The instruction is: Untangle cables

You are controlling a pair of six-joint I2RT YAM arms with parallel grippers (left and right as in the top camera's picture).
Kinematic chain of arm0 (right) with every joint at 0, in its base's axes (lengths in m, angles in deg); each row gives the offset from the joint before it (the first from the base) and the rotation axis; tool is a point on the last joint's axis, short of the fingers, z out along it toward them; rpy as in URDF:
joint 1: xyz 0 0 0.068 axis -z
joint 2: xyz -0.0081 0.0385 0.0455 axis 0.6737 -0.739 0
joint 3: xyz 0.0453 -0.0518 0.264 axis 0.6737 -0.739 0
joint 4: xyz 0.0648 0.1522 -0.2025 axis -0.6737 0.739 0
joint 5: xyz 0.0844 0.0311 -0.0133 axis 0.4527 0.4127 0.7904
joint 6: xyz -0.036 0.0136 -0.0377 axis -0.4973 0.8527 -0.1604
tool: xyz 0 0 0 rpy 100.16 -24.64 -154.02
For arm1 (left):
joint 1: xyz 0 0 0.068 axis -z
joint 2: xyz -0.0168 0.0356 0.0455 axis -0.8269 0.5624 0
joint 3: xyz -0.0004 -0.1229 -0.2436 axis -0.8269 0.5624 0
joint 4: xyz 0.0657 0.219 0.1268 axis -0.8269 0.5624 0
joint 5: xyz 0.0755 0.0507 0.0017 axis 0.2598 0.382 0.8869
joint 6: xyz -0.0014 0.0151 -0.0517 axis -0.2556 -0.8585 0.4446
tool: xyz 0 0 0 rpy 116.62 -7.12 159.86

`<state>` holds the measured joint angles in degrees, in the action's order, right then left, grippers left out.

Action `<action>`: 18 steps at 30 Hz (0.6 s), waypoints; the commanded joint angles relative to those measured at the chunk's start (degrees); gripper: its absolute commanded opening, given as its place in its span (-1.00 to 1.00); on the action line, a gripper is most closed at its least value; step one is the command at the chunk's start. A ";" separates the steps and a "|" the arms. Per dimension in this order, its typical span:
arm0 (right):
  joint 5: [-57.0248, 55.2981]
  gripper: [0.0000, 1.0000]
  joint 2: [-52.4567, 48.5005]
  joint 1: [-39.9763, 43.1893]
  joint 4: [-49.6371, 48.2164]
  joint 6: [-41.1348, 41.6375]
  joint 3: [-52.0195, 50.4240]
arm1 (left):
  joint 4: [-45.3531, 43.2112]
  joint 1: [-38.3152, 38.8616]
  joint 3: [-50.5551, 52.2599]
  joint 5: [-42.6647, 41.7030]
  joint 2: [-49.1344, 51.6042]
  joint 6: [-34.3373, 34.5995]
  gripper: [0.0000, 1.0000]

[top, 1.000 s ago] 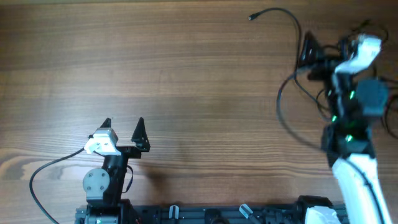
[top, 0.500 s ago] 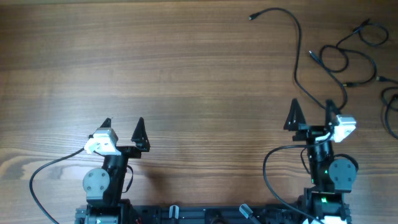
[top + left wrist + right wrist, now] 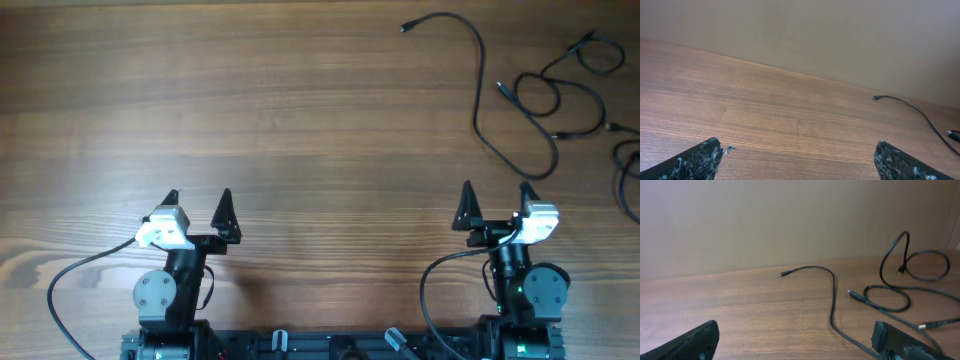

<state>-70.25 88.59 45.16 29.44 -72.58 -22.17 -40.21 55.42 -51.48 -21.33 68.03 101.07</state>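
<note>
Thin black cables lie spread at the table's far right. One long cable (image 3: 478,85) runs from a plug end at the top down in a curve; it also shows in the right wrist view (image 3: 832,300) and the left wrist view (image 3: 920,112). A looped cable (image 3: 560,90) lies to its right, seen in the right wrist view (image 3: 890,297) too. Another strand (image 3: 625,175) lies at the right edge. My left gripper (image 3: 198,200) is open and empty at the front left. My right gripper (image 3: 495,192) is open and empty at the front right, short of the cables.
The wooden table (image 3: 280,110) runs to a plain wall at the back. Thick black arm wires (image 3: 60,285) loop by the arm bases along the front edge.
My right arm has pulled back from the cables at the far right to the front edge. The cables it had been over now lie loose on the table. The left arm has not moved.
</note>
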 commanded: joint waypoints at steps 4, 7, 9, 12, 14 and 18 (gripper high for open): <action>-0.76 0.99 0.94 -1.03 -0.04 -5.11 -0.04 | 0.37 0.31 0.26 0.59 -0.46 -1.11 1.00; -0.76 0.99 0.83 -1.03 -0.09 -4.74 -0.04 | 0.37 0.31 0.26 0.57 -0.46 -1.11 1.00; -0.76 0.99 0.83 -1.03 -0.09 -4.76 -0.04 | 0.37 0.31 0.26 0.57 -0.46 -1.11 1.00; -0.76 0.99 0.83 -1.03 -0.09 -4.74 -0.04 | 0.37 0.31 0.26 0.57 -0.46 -1.11 1.00; -0.74 0.99 0.83 -1.03 -0.09 -4.74 -0.04 | 0.37 0.31 0.26 0.57 -0.46 -1.11 1.00; -0.76 1.00 0.83 -1.03 -0.09 -4.74 -0.04 | 0.37 0.31 0.26 0.59 -0.46 -1.11 1.00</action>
<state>-70.25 88.59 44.52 29.44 -77.65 -22.17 -40.21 55.42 -51.48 -21.33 68.03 101.09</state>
